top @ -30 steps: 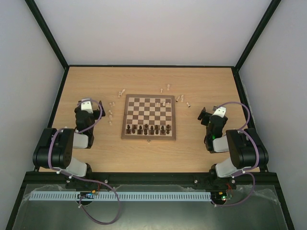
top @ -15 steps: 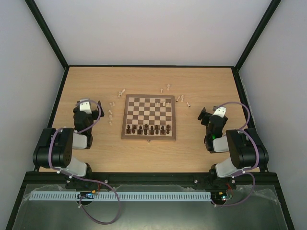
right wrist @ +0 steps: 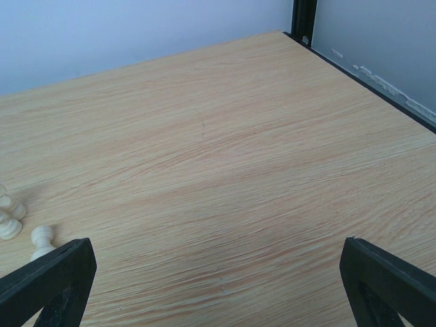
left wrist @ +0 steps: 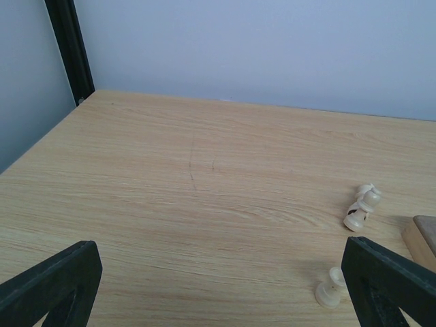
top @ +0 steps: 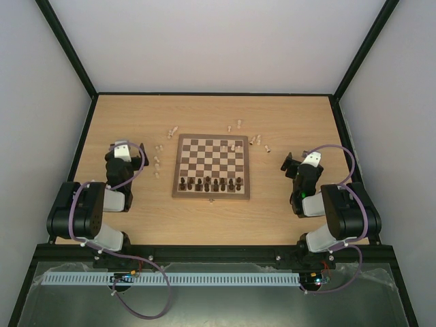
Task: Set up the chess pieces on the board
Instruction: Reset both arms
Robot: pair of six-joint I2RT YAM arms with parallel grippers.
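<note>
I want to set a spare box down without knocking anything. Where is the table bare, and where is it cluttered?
Bare: the strip between the back wall and the farthest pale chess pieces, and the strip between the near edge of the board and the arm bases. Crowded: pale pieces along the board's left side and beyond its far corners.

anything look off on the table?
Yes: pale chess pieces lie scattered on the table left of and beyond the board, a toppled piece among them. Only the dark pieces stand in a row.

Slight sideways shift of the left end effector [top: 127,146]
</note>
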